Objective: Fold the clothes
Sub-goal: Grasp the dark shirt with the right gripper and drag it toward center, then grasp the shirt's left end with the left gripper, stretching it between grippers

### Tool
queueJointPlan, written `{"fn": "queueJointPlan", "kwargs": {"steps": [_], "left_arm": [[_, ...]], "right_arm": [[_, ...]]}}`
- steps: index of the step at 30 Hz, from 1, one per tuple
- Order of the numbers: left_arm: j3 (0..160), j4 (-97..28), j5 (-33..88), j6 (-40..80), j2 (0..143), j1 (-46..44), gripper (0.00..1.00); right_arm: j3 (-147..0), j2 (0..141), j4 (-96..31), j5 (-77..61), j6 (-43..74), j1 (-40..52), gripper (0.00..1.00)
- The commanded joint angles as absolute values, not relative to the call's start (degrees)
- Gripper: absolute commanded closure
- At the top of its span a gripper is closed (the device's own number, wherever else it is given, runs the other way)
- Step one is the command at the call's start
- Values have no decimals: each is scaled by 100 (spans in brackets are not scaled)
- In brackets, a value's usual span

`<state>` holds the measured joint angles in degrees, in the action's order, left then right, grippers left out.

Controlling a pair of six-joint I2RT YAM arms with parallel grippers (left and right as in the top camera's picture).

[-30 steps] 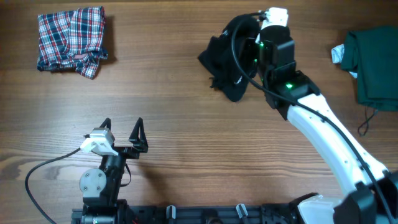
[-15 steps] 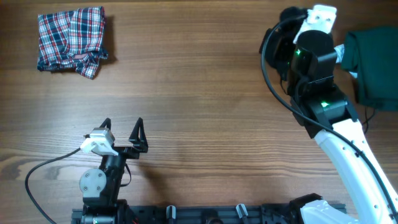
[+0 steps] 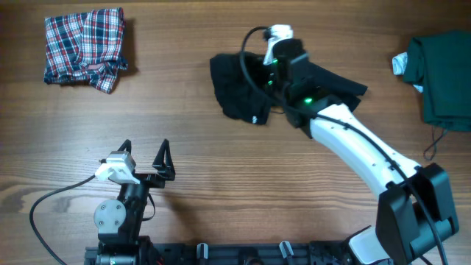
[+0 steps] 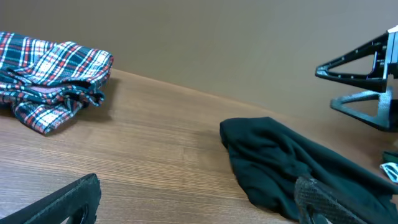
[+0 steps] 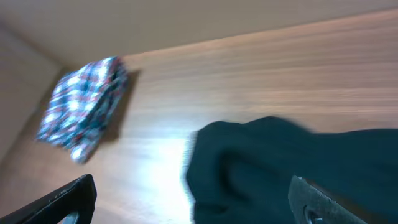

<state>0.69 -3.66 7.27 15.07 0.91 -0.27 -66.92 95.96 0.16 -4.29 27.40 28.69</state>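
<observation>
While the left end effector (image 3: pixel 143 146) sits nearest the base, fingers apart on nothing, likely parked until a second grip is wanted, the black shirt (image 3: pixel 235 92) lies bunched in the middle of the bench (image 3: pixel 221 184), with one flap running right beneath the right arm. Right end effector (image 5: pixel 193 186) hangs high over that shirt, fingers spread wide, cloth under them but not pinched; wrist view blurred. Farther out, plaid garment (image 3: pixel 82 46) far left and dark green garment (image 3: pixel 441 73) far right, both well apart from it, probably set aside to leave working room.
</observation>
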Motion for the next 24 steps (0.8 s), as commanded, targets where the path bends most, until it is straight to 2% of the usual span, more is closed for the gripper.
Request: {"fn": "queueJointPlan", "kwargs": {"steps": [1,9,14,20,24], "left_arm": [[34,-386,652,1372,82,-54,0],[34,-386,652,1372,82,-54,0],[34,-386,652,1372,82,-54,0],[32,-381,698,1422,82,-54,0],[34,-198,886,1739,82,-54,0]], "right_arm": [[-6836,9483,172,-620,2867,2899,0],[-6836,8779,-1033,875,2545,2110,0],[-6831,8742,-1863,884,2552,1466,0],[-6814,8755,-2290,760,2565,875,0],[-6785,8814,-2655,821,1933,838,0]]}}
